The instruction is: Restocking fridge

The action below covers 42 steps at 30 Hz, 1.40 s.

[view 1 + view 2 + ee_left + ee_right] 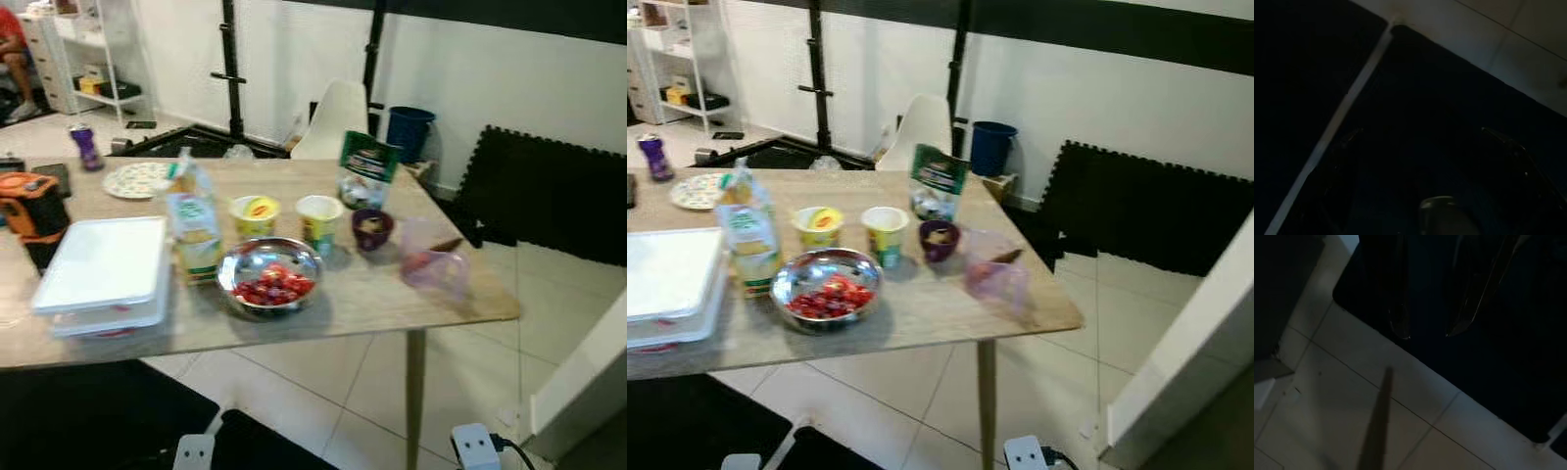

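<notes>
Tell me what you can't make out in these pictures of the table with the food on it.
- Print on the green and white bag: blurred in both eye views.
- Contents of the white lidded plastic box: hidden by its lid.
- Contents of the dark purple cup: too small and blurred.
- Left gripper: the wrist view is very dark.
- Orange and black object: cut off by the left eye view's edge.

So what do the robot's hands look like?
The right gripper has two long, shiny black jaws that narrow to pointed tips, a bit like curved tongs. The left gripper is in deep shade: two dark jaws with faintly shiny edges and a rounded grey part at their base. It is too dark to tell any markings.
</notes>
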### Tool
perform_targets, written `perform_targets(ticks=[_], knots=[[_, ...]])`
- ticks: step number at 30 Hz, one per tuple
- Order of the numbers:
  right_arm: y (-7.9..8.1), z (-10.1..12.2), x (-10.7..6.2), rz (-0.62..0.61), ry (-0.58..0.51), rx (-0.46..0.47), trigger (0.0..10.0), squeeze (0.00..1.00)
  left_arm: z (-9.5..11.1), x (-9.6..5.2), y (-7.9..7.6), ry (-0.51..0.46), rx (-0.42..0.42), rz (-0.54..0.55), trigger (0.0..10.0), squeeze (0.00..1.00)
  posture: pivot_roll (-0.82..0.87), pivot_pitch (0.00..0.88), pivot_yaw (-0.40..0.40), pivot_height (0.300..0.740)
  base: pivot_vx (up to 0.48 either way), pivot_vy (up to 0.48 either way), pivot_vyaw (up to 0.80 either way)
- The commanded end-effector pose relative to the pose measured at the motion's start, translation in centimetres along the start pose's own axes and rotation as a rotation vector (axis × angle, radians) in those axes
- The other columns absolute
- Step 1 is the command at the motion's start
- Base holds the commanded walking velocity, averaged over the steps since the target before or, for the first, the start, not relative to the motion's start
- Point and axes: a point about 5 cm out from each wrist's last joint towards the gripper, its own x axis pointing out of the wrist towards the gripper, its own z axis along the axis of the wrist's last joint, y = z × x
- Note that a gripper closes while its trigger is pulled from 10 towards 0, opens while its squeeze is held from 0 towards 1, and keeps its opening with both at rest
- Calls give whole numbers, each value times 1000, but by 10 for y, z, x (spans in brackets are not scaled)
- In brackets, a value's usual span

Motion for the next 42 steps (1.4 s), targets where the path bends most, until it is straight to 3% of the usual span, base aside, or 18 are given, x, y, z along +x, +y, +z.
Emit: perform_targets(ticks=[1,23,34,39,41,42], knots=[[-4,-7,-3,-11,28,3,10000,0,-2,0,-2,15,15,-12,10000,0,-65,62,-79,740,0,0,0],[-2,-8,-2,-22,32,21,10000,0,10,4,2,-6,27,7,10000,0,-45,60,-63,740,0,0,0],[-9,4,1,-67,0,28,10000,0,24,9,2,-22,57,7,10000,0,-26,42,-54,740,0,0,0],[-14,8,4,-12,43,3,10000,0,27,10,4,-23,65,8,10000,0,-23,42,-52,740,0,0,0],[-17,30,6,195,14,-71,10000,0,28,9,2,-38,90,-25,10000,0,-21,48,-50,740,0,0,0],[-17,30,6,195,14,-71,10000,0,28,9,2,-38,90,-25,10000,0,-21,48,-50,740,0,0,0]])
